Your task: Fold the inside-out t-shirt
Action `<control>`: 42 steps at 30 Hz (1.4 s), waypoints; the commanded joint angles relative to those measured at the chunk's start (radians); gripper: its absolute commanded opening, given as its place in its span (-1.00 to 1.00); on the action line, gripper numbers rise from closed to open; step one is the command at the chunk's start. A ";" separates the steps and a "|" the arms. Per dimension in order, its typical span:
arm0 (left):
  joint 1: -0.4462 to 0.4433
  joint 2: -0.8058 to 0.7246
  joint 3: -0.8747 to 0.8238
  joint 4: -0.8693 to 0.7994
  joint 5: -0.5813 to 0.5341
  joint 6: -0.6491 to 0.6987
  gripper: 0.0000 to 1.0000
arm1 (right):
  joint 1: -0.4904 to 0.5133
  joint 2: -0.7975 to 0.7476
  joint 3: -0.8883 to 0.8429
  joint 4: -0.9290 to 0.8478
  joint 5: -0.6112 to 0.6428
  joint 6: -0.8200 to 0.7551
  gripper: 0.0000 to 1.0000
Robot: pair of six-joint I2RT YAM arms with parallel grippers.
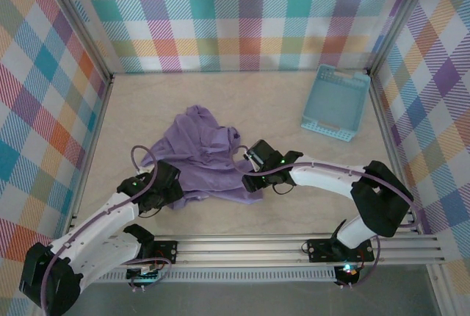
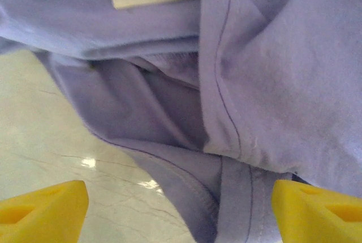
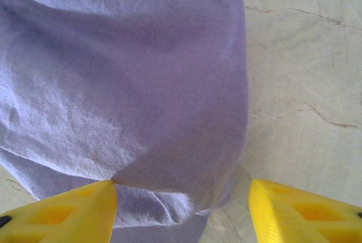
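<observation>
Lying crumpled, the t-shirt (image 1: 202,151) sits between end effectors (image 2: 180,195) (image 3: 182,195)

a lab test cell: plaid walls (image 1: 250,15) around a railed table (image 1: 286,103).

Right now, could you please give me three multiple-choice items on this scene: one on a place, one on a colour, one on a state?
1. Where is the basket? A near edge; B far right of the table; C left corner.
2. What colour is the t-shirt? A green; B red; C lavender.
3. How does the t-shirt lie? A crumpled; B neatly folded; C in the basket.
Answers: 1 B, it sits at the far right; 2 C, pale purple all over; 3 A, an uneven heap.
</observation>
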 commanded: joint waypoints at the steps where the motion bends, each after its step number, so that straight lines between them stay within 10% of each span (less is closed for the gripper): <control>1: 0.030 0.041 -0.025 0.126 0.106 0.014 0.59 | -0.002 0.029 -0.016 0.030 -0.043 0.001 0.27; 18: 0.068 0.173 -0.029 0.322 0.147 0.055 0.08 | -0.002 0.032 -0.017 0.024 -0.020 0.015 0.25; 30: 0.103 0.120 0.106 0.169 -0.017 0.105 -0.88 | -0.002 -0.049 -0.044 0.026 -0.035 -0.054 0.31; 42: 0.130 0.077 0.242 0.099 -0.035 0.155 -0.96 | 0.022 -0.228 -0.203 0.286 -0.106 -0.289 0.37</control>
